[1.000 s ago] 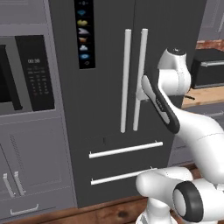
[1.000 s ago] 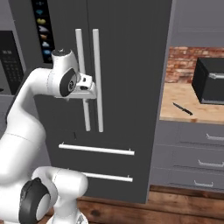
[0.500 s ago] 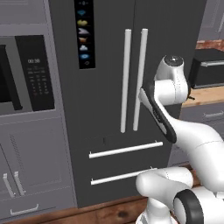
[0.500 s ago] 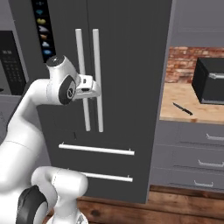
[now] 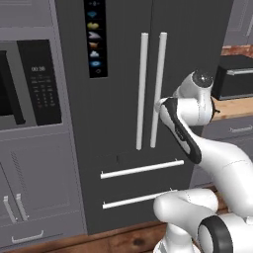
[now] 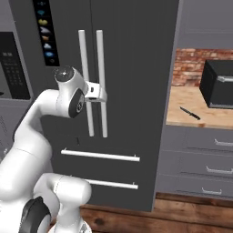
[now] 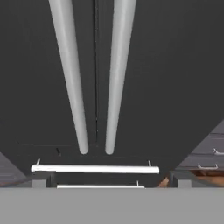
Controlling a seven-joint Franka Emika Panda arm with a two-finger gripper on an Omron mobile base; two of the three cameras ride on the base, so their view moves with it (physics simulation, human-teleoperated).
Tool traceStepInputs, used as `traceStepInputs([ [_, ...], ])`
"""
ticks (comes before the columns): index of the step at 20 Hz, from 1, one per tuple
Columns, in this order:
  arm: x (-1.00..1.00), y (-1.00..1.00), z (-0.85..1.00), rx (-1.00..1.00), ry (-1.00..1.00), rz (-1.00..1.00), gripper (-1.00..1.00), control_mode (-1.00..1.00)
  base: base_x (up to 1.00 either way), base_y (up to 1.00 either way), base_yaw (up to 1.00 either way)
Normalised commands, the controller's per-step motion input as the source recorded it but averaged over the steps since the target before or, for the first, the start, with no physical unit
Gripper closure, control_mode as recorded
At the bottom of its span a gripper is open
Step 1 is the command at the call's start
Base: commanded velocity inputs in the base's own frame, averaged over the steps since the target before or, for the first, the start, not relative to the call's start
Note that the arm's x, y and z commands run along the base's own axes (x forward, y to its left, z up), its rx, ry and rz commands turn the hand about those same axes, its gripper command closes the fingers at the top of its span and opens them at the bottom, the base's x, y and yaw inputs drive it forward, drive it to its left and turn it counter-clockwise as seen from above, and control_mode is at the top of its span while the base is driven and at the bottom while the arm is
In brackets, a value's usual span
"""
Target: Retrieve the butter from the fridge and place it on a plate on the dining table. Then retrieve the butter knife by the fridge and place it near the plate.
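My claw (image 6: 103, 94), jaws wide apart & empty, sits just in front of fridge (image 5: 123, 74) handles (image 7: 70, 78); both run vertical, straight ahead.

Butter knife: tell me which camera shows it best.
The right base view: the butter knife lies in full sight on the wooden counter, left of the black box. The left base view catches just that counter's edge; the hand view faces the closed fridge doors.

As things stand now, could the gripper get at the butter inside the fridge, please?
Probably not yet. Both fridge doors are shut, so the butter is sealed behind them. The open gripper is close to the right door's handle, with nothing between them.
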Motion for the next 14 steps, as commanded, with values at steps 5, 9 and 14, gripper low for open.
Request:
traceStepInputs([
  [5,0.39,0.0,0.0,0.08,-0.01,0.0,-1.0,-1.0,0.0,0.0,0.0],
  [9,0.39,0.0,-0.01,0.0,0.0,0.0,-1.0,-1.0,0.0,0.0,0.0],
  [14,0.61,0.0,0.0,0.0,0.02,0.0,-1.0,-1.0,0.0,0.0,0.0],
])
